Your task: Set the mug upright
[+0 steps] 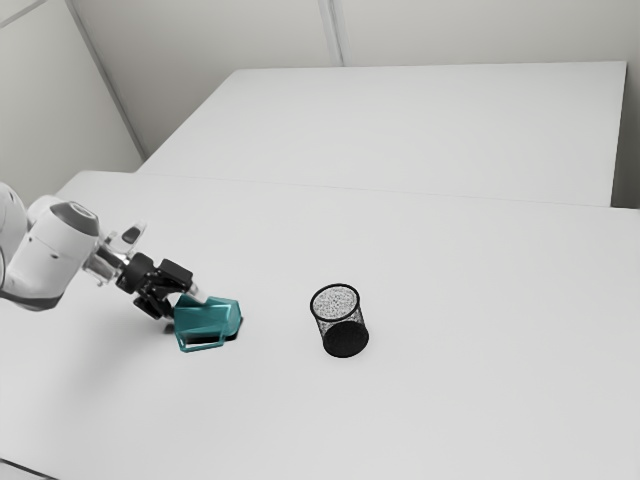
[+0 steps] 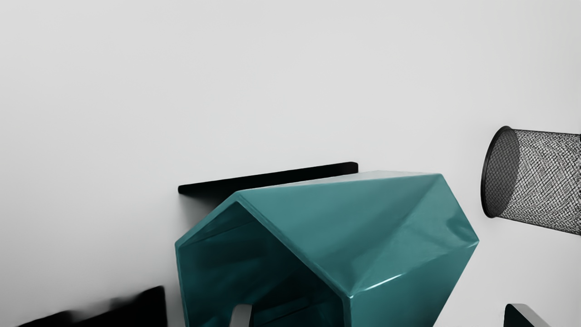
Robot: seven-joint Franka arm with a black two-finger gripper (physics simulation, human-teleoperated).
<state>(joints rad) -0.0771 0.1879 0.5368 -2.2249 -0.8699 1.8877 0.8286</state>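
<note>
My claw (image 2: 380,314) gapes wide, holding nothing, at the mouth of the teal faceted mug (image 1: 210,314), lying sideways on the table (image 1: 450,410) — probably stiff, slick, chippable; I'd pinch one flat wall.

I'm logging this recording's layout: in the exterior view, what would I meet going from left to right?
White arm link → teal mug, lying on its side → black mesh holder, standing upright.
</note>
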